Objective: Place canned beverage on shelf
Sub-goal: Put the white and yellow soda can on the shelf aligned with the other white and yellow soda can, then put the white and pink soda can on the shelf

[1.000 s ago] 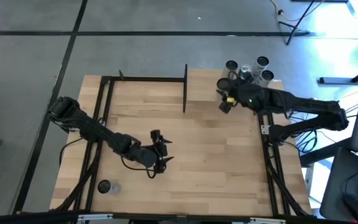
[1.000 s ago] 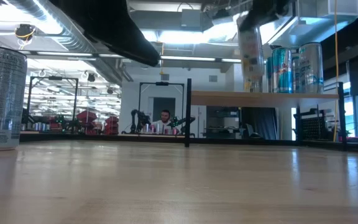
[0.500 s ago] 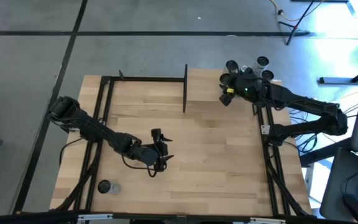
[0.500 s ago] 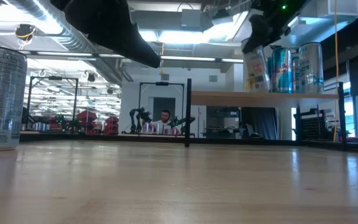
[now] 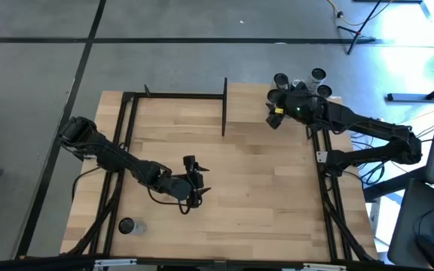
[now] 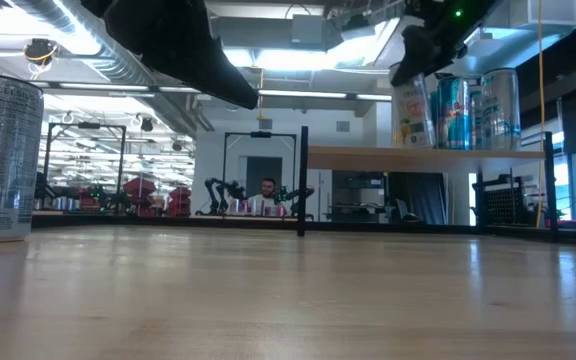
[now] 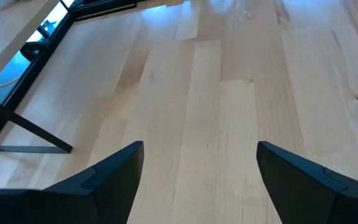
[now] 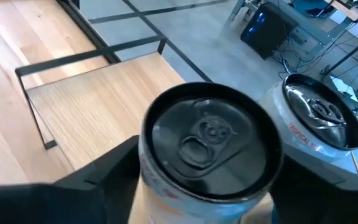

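Observation:
My right gripper [image 5: 276,114] is over the raised light-wood shelf [image 5: 251,105] at the table's far right and is opening around a pale can with a dark top [image 8: 210,134]. In the low view the can [image 6: 408,108] stands upright at the shelf board [image 6: 368,157], left of several other cans [image 6: 468,105]. My left gripper [image 5: 196,188] is open and empty above the middle of the table, as the left wrist view [image 7: 197,168] shows. One more can [image 5: 126,226] stands on its base at the near left corner. My right gripper has the can loose between its two opening fingers, one on each side of the wall [image 8: 151,180] just below the top rim. The fingers come from above, slanting down from the table's right. The can is upright, its base level with the shelf board; whether it rests there I cannot tell.
Several cans [image 5: 319,75] stand close together on the shelf's far right part, one silver-topped can [image 8: 319,112] right beside the one between my right gripper's fingers. A black post [image 5: 224,105] rises at the shelf's left edge. A black frame rail [image 5: 179,95] runs along the table's far left.
My right gripper has gone toward the table's far edge and down with the can, from above the shelf's near part to beside the other cans. The can has come down upright to the shelf board. For the last half second it has kept still.

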Action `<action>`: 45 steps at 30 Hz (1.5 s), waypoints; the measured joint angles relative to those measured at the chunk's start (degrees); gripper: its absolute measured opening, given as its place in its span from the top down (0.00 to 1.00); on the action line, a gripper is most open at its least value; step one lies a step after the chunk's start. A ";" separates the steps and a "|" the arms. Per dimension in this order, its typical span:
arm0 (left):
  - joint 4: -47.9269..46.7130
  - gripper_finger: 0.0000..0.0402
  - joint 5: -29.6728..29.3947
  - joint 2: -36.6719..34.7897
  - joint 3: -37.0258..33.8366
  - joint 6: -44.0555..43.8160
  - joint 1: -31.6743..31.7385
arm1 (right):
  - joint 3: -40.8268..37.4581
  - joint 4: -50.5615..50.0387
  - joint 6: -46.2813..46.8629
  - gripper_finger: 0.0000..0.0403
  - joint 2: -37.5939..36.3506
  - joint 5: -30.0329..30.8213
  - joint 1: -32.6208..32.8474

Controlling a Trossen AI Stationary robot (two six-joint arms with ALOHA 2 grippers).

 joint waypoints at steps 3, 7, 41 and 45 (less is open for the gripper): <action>0.00 0.24 0.00 0.00 0.00 -0.02 0.00 | -0.04 -0.34 -0.89 0.18 0.04 -0.15 0.00; 0.02 0.24 0.00 0.00 0.00 -0.04 0.00 | 0.41 -0.10 -1.26 0.09 0.04 0.22 0.00; -20.05 0.24 -6.16 -5.79 10.62 -3.72 -4.55 | -11.76 42.34 -6.50 0.10 11.84 -24.70 30.74; -40.05 0.24 -4.92 -9.24 14.46 -18.40 -5.63 | -11.82 42.78 -7.09 0.10 16.15 -24.65 30.85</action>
